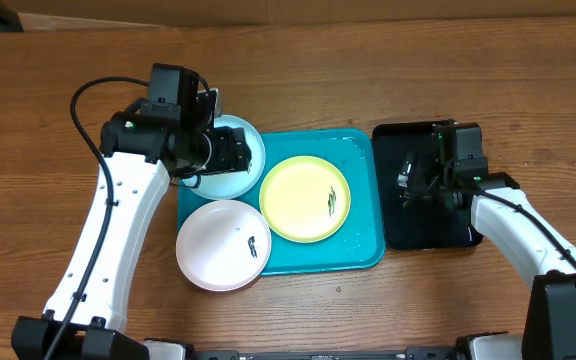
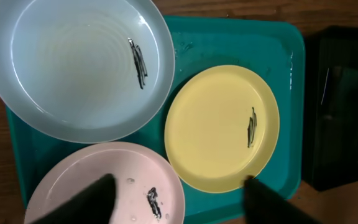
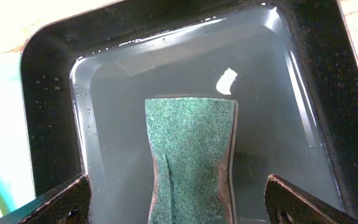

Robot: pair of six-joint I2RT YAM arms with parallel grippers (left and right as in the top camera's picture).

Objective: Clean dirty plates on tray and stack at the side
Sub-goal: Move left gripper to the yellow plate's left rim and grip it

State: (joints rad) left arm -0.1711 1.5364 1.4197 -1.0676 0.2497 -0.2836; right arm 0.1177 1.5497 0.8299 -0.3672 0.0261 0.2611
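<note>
At the far left corner of the tray (image 1: 363, 252) the pale blue plate (image 2: 73, 62) lies partly over the rim. The left gripper (image 2: 179, 182) hangs above that corner, fingers apart with nothing between them. I think it is moving there to take a plate by its edge.

The yellow plate (image 2: 219, 124) lies flat in the middle of the tray, and the white plate (image 1: 220, 245) overhangs the near left corner. Each carries a dark smear, so no plate is cleaned yet.

Just right of the tray stands a black tray (image 1: 398, 232) with water, probably to keep the green sponge (image 3: 188, 155) wet. The right gripper (image 3: 178, 182) is over it, fingers wide on both sides of the sponge and not touching it.

The plates almost meet each other, so their free edges are on the outer sides. The bare table (image 1: 368, 70) left of the tray and beyond it gives room for stacking.
</note>
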